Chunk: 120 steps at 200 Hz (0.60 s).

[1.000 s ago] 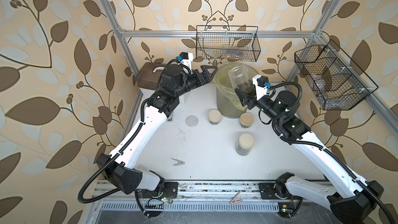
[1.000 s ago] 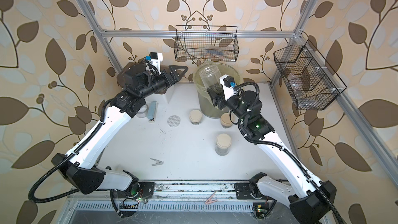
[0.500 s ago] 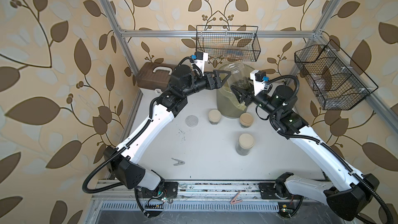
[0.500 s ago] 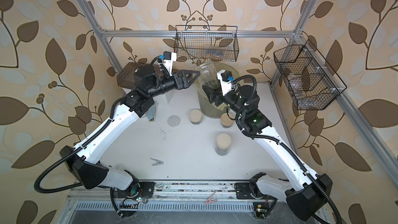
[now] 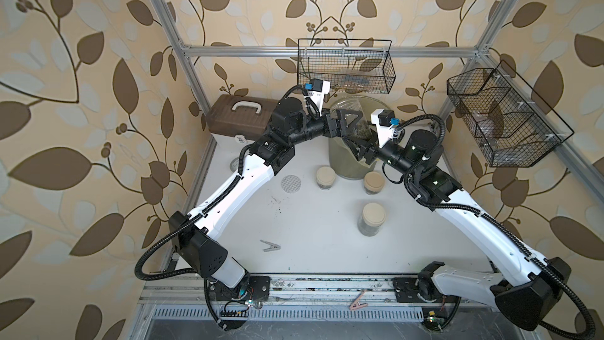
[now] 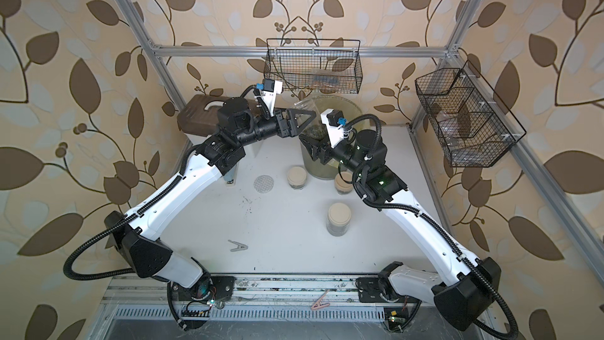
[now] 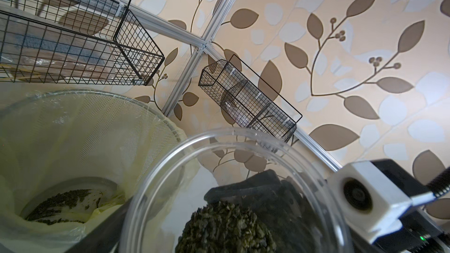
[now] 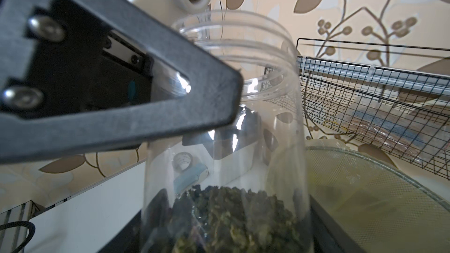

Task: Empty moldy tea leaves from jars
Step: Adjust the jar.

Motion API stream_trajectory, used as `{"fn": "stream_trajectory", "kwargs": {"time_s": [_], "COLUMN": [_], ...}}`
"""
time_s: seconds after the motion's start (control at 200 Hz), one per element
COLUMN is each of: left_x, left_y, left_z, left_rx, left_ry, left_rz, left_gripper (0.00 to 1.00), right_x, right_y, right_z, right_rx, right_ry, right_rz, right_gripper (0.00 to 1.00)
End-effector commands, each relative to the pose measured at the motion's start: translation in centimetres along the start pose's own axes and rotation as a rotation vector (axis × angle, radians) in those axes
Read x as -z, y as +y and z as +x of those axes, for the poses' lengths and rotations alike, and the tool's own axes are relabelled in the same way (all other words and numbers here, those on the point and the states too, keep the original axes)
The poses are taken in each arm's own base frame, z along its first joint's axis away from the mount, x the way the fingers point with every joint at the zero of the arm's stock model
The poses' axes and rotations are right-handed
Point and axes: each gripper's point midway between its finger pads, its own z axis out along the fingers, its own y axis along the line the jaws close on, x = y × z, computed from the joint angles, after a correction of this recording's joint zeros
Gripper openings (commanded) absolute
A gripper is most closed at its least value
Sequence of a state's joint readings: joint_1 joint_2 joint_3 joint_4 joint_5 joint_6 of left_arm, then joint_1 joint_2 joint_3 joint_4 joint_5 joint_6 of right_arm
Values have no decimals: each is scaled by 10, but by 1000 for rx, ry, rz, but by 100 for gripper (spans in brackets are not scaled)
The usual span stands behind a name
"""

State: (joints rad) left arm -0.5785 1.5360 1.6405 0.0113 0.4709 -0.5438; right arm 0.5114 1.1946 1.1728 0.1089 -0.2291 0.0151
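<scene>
- Left gripper [image 5: 354, 121] has swung in to your jar [image 5: 343, 107]; jaws wide, straddling its upper wall, grip unclear.
- Right gripper [image 5: 359, 145] clamps its base, leaves [image 8: 226, 215] inside.

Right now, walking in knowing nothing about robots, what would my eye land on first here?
Probably the open jar, held over the yellow-lined bin at the back of the table by the right fingers, with dark tea leaves in its bottom. The left fingers sit either side of its upper part. In front of the bin, three lidded jars stand on the table.
</scene>
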Motion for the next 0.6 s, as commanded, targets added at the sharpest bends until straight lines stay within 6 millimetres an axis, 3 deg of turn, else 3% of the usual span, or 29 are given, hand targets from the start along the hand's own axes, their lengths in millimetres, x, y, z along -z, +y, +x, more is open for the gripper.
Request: {"fn": "stream_trajectory", "kwargs": {"time_s": [0.0, 0.21, 0.345, 0.48, 0.595], "left_x": [7, 4, 6, 8, 10], "left_y": [-10, 0, 3, 4, 5], "left_z": [-26, -27, -32, -41, -52], "left_rx": [32, 162, 214, 247, 291], "left_ry": [-98, -103, -118, -132, -161], "left_rz": [-14, -70, -99, -133, -169], "left_gripper": [93, 81, 69, 66, 63], "right_x": [2, 0, 1, 3, 10], "right_y": [6, 9, 11, 8, -2], "right_z": [-31, -27, -28, -30, -37], "right_rx": [36, 28, 24, 1, -42], "right_ry": [-90, -86, -96, -123, -175], "right_rz": [-19, -34, -49, -34, -13], "right_gripper": [44, 48, 73, 99, 100]}}
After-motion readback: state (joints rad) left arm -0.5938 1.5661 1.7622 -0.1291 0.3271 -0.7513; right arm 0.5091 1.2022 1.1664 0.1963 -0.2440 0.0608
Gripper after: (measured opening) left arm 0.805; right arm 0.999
